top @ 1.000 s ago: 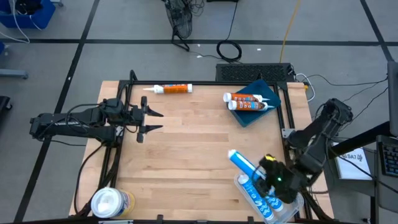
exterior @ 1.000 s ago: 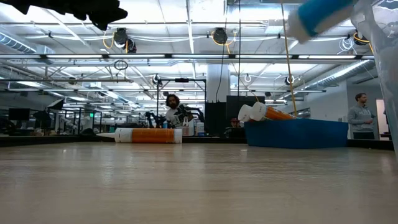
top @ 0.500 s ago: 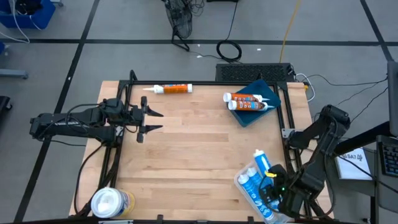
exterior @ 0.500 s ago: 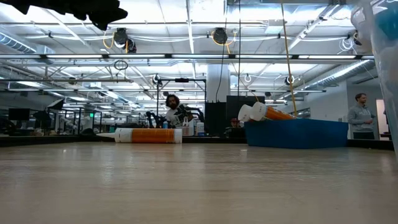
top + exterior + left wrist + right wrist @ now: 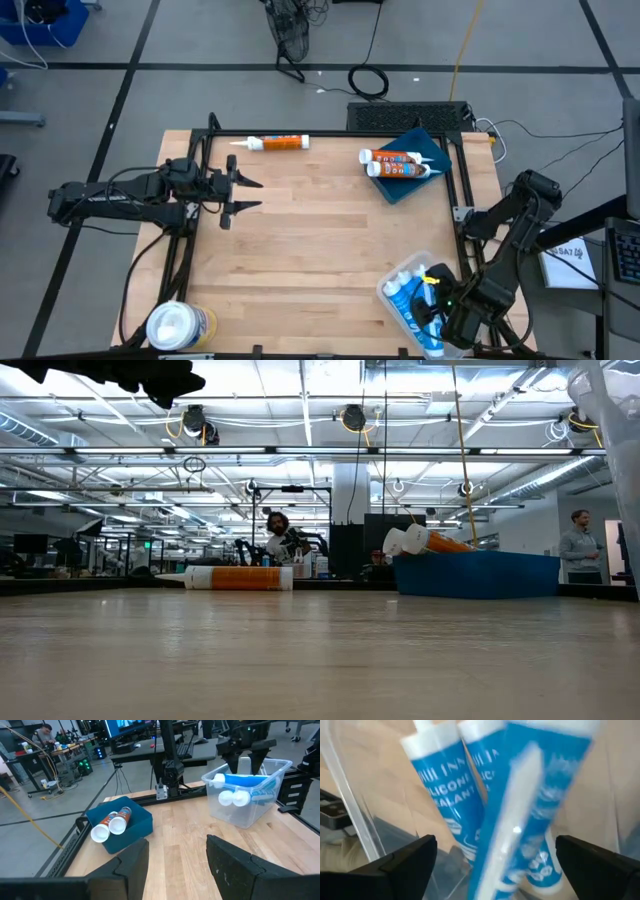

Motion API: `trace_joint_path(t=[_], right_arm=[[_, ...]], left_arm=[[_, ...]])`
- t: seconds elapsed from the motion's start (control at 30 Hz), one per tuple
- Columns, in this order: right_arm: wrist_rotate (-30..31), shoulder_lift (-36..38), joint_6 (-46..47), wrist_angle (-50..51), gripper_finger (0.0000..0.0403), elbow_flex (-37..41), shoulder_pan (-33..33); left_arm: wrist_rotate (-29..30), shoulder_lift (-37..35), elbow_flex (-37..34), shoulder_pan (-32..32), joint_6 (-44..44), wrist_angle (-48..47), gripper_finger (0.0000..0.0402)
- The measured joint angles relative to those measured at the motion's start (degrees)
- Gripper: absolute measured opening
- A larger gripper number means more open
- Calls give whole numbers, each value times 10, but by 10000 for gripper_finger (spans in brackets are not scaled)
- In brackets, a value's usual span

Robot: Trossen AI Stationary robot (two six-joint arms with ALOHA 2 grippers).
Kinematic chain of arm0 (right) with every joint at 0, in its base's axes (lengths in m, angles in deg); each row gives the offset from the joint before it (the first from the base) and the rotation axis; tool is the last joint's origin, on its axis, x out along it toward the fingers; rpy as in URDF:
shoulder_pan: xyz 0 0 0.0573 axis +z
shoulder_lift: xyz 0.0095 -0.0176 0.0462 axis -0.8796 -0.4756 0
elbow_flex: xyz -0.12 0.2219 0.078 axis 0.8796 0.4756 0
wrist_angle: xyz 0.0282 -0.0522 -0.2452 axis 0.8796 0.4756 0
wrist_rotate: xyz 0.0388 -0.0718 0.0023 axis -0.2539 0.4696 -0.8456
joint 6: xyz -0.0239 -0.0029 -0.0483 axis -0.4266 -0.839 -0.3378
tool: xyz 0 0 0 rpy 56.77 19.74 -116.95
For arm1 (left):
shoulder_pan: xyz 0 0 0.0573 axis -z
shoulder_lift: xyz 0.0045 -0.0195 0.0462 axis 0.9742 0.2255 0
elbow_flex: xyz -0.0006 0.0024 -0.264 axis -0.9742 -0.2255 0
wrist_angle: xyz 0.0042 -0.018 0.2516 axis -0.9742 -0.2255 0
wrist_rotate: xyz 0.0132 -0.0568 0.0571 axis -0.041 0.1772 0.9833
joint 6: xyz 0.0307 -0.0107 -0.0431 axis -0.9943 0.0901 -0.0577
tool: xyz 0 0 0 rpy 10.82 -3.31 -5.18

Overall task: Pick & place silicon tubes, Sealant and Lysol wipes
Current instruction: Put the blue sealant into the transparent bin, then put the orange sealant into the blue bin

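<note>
My right gripper (image 5: 432, 300) hangs open over the clear tub (image 5: 385, 291) at the table's near right. In the right wrist view a blue silicone tube (image 5: 520, 820) shows blurred between my spread fingers (image 5: 405, 860), apart from both, above two more blue tubes (image 5: 445, 795) lying in the tub. An orange tube (image 5: 276, 142) lies on its side near the far edge. The yellow Lysol wipes canister (image 5: 180, 325) stands at the near left corner, white lid up. My left gripper (image 5: 250, 194) waits open above the table's left side.
A blue tray (image 5: 430, 150) at the far right holds two orange tubes (image 5: 398, 163) lying side by side. Black frame rails (image 5: 460, 190) run along the table's right and far edges. The bare wooden middle (image 5: 320, 240) lies between the two arms.
My right gripper has carried the blue tube toward the near right corner, swung it over the clear tub, lowered it and let go. The tube, held up slanting a second ago, now falls toward the others in the tub.
</note>
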Motion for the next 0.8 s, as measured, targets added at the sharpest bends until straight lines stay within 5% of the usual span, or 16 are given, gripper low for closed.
trace_joint_path(t=[0.43,0.8], right_arm=[[184,8,-124,-65,381,0,-7],[359,10,-508,-252,381,5,-48]], left_arm=[[0,0,0,0,0,0,198],[0,0,0,0,0,0,198]])
